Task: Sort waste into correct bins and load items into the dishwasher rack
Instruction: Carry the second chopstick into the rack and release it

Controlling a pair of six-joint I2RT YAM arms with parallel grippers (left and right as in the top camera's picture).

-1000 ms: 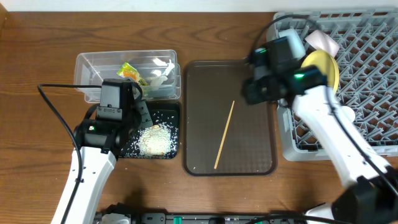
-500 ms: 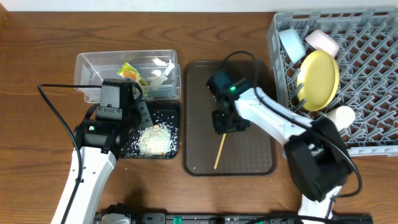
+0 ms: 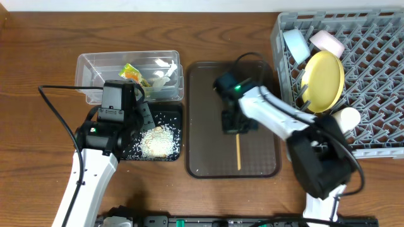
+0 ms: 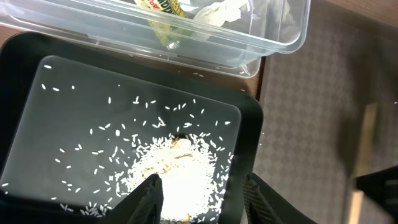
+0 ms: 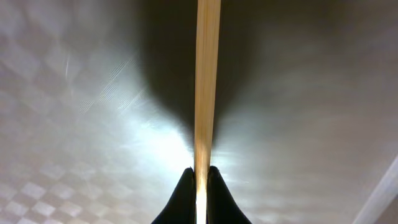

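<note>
While clamped on the chopstick [image 5: 207, 74] near its middle, mid brown tray [image 3: 202, 151], lift right hand [image 3: 235, 122] straight up, keep stick level, carry to rack [image 3: 379, 82] at 2 o'clock. Left hand [image 4: 205, 190] parted, empty.

On the wooden table: 1 large grey plastic dishwasher rack [image 3: 379, 75] carrying 1 round yellow plate [image 3: 323, 79], 1 light blue bowl [image 3: 295, 43], 1 white bowl [image 3: 327, 43] and 1 small white cup [image 3: 347, 117]. Also 1 brown serving tray [image 3: 262, 154] with 1 thin wooden chopstick [image 3: 238, 153]; 1 clear plastic tub [image 3: 95, 69] with 1 green-yellow snack wrapper [image 3: 131, 72] and 1 crumpled white scrap [image 3: 163, 77]; 1 shallow black tray [image 3: 177, 149] with 1 heap of white rice [image 3: 156, 140].
</note>
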